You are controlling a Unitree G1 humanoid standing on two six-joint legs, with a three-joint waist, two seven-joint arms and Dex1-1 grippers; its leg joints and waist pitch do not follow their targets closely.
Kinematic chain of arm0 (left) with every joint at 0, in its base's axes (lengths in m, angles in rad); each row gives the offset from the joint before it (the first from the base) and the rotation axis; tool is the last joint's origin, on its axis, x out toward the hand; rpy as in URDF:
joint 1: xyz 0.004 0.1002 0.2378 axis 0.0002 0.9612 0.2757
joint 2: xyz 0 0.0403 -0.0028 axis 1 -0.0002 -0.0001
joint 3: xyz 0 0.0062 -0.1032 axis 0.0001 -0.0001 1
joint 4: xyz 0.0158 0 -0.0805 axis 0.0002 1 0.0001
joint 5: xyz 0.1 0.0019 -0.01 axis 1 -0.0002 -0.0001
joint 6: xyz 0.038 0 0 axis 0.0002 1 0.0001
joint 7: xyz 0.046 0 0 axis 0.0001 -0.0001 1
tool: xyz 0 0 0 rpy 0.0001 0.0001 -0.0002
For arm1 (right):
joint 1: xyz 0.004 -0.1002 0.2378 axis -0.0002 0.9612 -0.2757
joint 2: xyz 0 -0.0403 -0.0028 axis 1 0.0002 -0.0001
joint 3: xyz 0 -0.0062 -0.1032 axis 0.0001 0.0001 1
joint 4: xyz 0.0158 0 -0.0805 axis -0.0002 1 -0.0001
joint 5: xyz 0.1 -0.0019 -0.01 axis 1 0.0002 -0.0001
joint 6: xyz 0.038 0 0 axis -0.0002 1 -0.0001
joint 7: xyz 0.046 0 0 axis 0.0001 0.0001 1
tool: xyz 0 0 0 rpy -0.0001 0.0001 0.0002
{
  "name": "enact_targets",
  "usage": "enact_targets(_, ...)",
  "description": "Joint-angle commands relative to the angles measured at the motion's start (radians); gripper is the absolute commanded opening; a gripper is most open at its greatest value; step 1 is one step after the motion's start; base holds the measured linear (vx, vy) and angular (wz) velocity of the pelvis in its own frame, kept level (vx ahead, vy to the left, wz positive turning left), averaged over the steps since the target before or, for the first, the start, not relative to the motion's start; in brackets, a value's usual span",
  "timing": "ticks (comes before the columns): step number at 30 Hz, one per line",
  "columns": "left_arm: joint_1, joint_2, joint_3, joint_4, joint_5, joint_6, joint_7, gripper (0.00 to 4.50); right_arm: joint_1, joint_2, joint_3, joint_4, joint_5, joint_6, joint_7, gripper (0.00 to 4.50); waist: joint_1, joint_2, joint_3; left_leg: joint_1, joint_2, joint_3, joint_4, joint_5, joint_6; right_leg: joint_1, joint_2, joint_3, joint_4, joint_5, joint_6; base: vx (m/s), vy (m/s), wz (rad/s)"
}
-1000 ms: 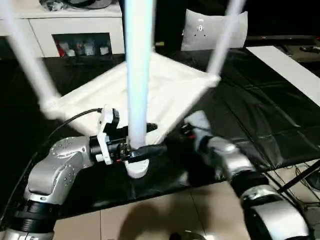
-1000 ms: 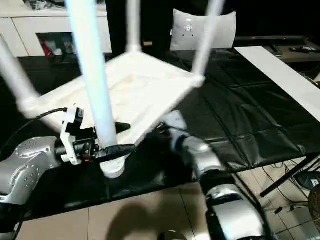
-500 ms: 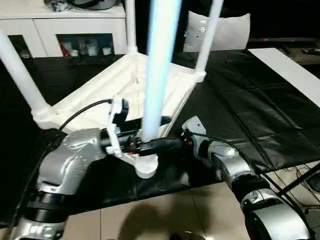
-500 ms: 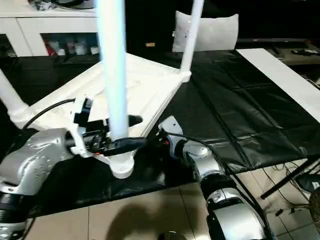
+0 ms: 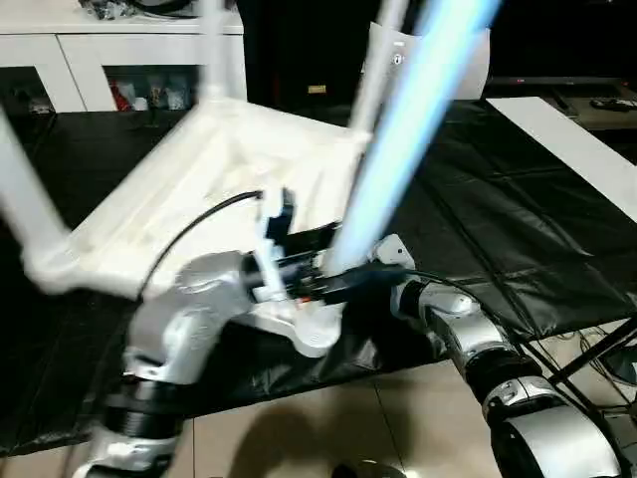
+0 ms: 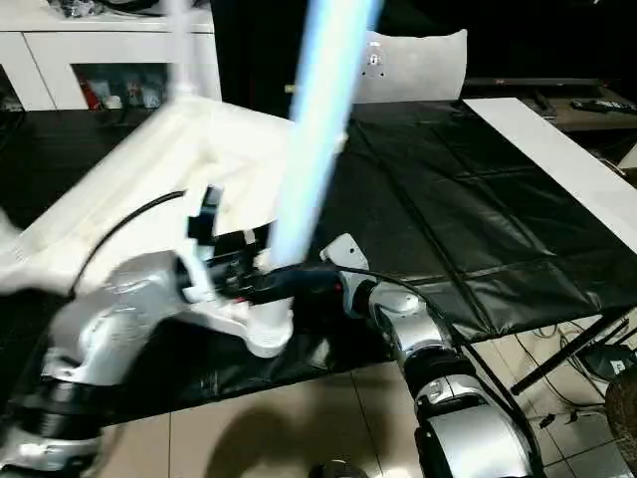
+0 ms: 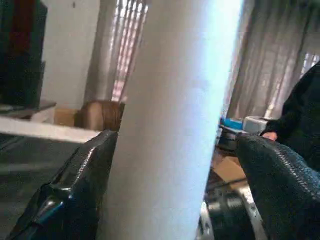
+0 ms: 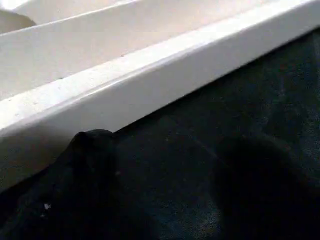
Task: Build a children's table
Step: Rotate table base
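The children's table lies upside down on the black cloth, its white tabletop (image 5: 199, 189) showing the ribbed underside. White tube legs rise from the corner sockets. The near leg (image 5: 408, 129) leans up and to the right from its socket (image 5: 314, 334), which hangs at the bench's front edge. My left gripper (image 5: 348, 279) is open around this leg just above the socket, with one black finger (image 7: 65, 190) on each side of the tube. My right gripper (image 8: 170, 155) stands open low over the cloth, right beside the tabletop's rim (image 8: 150, 75), holding nothing.
A white cabinet with glass doors (image 5: 129, 60) stands at the back left, and a white cushion (image 5: 468, 60) behind the bench. A white board (image 5: 577, 139) lies at the right. Cables (image 5: 607, 349) hang off the right front, over tiled floor (image 5: 348, 418).
The near leg has tipped from upright to leaning right. The tabletop has swung with it, and my left arm has moved right while pushing the leg. The right arm has barely moved.
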Motion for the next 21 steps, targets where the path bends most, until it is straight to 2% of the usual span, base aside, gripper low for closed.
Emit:
enact_targets(1,-0.026,-0.046,-0.100,-0.019,0.006,-0.004,0.011,4.08,-0.012,0.075,0.036,-0.015,-0.005,-0.034,0.044,4.50,0.009,0.017,-0.063,-0.007,0.020,-0.004,-0.069,-0.301,0.031,0.060,-0.050,0.046,-0.082,-0.422,-0.165,0.000,0.000,0.00)
enact_targets(2,-0.026,-0.046,-0.100,-0.019,0.006,-0.004,0.011,4.08,-0.012,0.075,0.036,-0.015,-0.005,-0.034,0.044,4.50,0.009,0.016,-0.063,-0.007,0.019,-0.004,-0.070,-0.303,0.032,0.060,-0.049,0.046,-0.083,-0.425,-0.163,0.000,0.000,0.00)
enact_targets(5,-0.052,-0.059,-0.094,0.057,0.103,-0.083,0.084,4.08,-0.023,0.070,0.022,0.006,-0.015,-0.032,-0.022,4.50,0.008,0.016,-0.062,-0.003,0.020,-0.005,-0.070,-0.316,0.033,0.057,-0.048,0.044,-0.088,-0.441,-0.154,0.000,0.000,0.00)
enact_targets(6,-0.057,-0.062,-0.089,0.074,0.122,-0.099,0.098,4.08,-0.027,0.068,0.018,0.012,-0.018,-0.029,-0.041,4.50,0.008,0.019,-0.061,0.001,0.019,-0.005,-0.069,-0.333,0.029,0.052,-0.046,0.043,-0.091,-0.459,-0.147,0.000,0.000,0.00)
enact_targets(8,-0.082,-0.051,-0.077,0.156,0.224,-0.169,0.181,4.08,-0.043,0.050,-0.001,0.044,-0.031,-0.016,-0.137,4.50,0.007,0.020,-0.060,-0.001,0.017,-0.008,-0.071,-0.340,0.026,0.054,-0.046,0.041,-0.093,-0.478,-0.134,0.000,0.000,0.00)
enact_targets(9,-0.084,-0.050,-0.075,0.162,0.230,-0.173,0.185,4.08,-0.045,0.049,-0.003,0.046,-0.032,-0.015,-0.145,4.50,0.004,0.019,-0.059,0.003,0.014,-0.008,-0.068,-0.356,0.022,0.049,-0.045,0.037,-0.097,-0.510,-0.116,0.000,0.000,0.00)
enact_targets(10,-0.087,-0.047,-0.073,0.172,0.241,-0.180,0.195,4.08,-0.047,0.046,-0.008,0.051,-0.033,-0.013,-0.161,4.50,0.006,0.016,-0.063,-0.001,0.012,-0.009,-0.067,-0.345,0.020,0.056,-0.049,0.038,-0.097,-0.520,-0.105,0.000,0.000,0.00)
enact_targets(11,-0.100,-0.039,-0.053,0.207,0.267,-0.198,0.240,4.08,-0.051,0.033,-0.032,0.063,-0.025,-0.004,-0.211,4.50,0.008,0.018,-0.065,-0.003,0.013,-0.010,-0.068,-0.332,0.019,0.058,-0.051,0.039,-0.093,-0.510,-0.105,0.000,0.000,0.00)
enact_targets(12,-0.105,-0.035,-0.038,0.224,0.273,-0.206,0.262,4.08,-0.052,0.023,-0.048,0.067,-0.016,0.000,-0.232,4.50,0.010,0.017,-0.064,0.002,0.013,-0.006,-0.066,-0.323,0.024,0.050,-0.048,0.041,-0.096,-0.497,-0.108,0.000,0.000,0.00)
enact_targets(13,-0.108,-0.033,-0.029,0.231,0.274,-0.209,0.272,4.08,-0.052,0.019,-0.057,0.069,-0.012,0.002,-0.240,4.50,0.014,0.018,-0.068,0.004,0.013,-0.005,-0.065,-0.311,0.026,0.052,-0.051,0.043,-0.092,-0.466,-0.121,0.000,0.000,0.00)
enact_targets(16,-0.109,-0.024,0.001,0.242,0.278,-0.227,0.292,4.08,-0.040,-0.009,-0.091,0.059,0.012,0.005,-0.248,4.50,0.019,0.018,-0.069,-0.004,0.017,-0.003,-0.069,-0.281,0.039,0.059,-0.047,0.044,-0.079,-0.373,-0.155,0.000,0.000,0.00)
enact_targets(18,-0.100,-0.017,0.004,0.236,0.281,-0.230,0.284,4.08,-0.033,-0.023,-0.097,0.052,0.018,0.003,-0.239,4.50,0.022,0.019,-0.070,-0.005,0.017,-0.002,-0.068,-0.265,0.044,0.061,-0.048,0.044,-0.077,-0.351,-0.166,0.000,0.000,0.00)
enact_targets(19,-0.093,-0.011,0.001,0.235,0.287,-0.235,0.281,4.08,-0.029,-0.031,-0.100,0.049,0.020,-0.002,-0.237,4.50,0.023,0.022,-0.069,-0.006,0.016,-0.001,-0.068,-0.264,0.046,0.061,-0.049,0.044,-0.078,-0.355,-0.168,0.000,0.000,0.00)
enact_targets(21,-0.062,0.014,-0.017,0.221,0.307,-0.241,0.272,4.08,-0.018,-0.049,-0.112,0.034,0.028,-0.008,-0.230,4.50,0.023,0.021,-0.068,-0.006,0.016,-0.001,-0.068,-0.270,0.047,0.061,-0.049,0.044,-0.080,-0.371,-0.165,0.000,0.000,0.00)
